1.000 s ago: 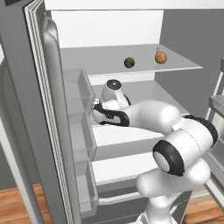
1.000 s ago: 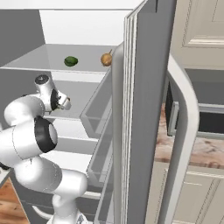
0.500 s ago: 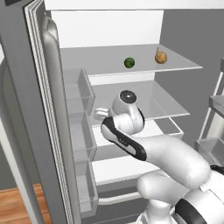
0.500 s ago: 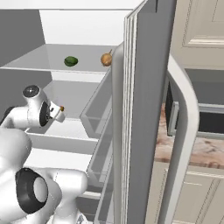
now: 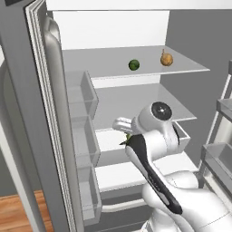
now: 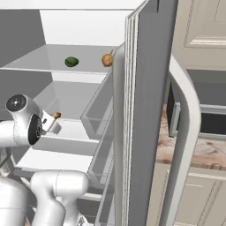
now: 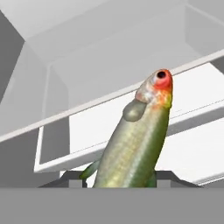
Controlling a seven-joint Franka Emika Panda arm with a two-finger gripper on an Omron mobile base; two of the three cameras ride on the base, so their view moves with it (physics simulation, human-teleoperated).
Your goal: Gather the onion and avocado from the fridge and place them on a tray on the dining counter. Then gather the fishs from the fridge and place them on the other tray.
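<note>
Silver-green and orange at the head, a fish is clamped between the jaws of the gripper, its body rising straight out ahead of the hand with the red eye farthest away. In the right base view the gripper stands over a white drawer in the lower part of the fridge, with the orange head just past it. To do this step well, I think the hand should draw back out slowly, keeping the fish clear of the drawer rim below it and of the door bins beside it — a knock could turn the fish in the grip, since the hold seems to be near the tail. Well above the hand, on the upper shelf, the avocado and the onion lie near each other but apart, not yet gathered. The door bins look empty, and so does the part of the drawer that shows. Beyond the open door — off to the side of the hand — a strip of the dining counter is visible.
</note>
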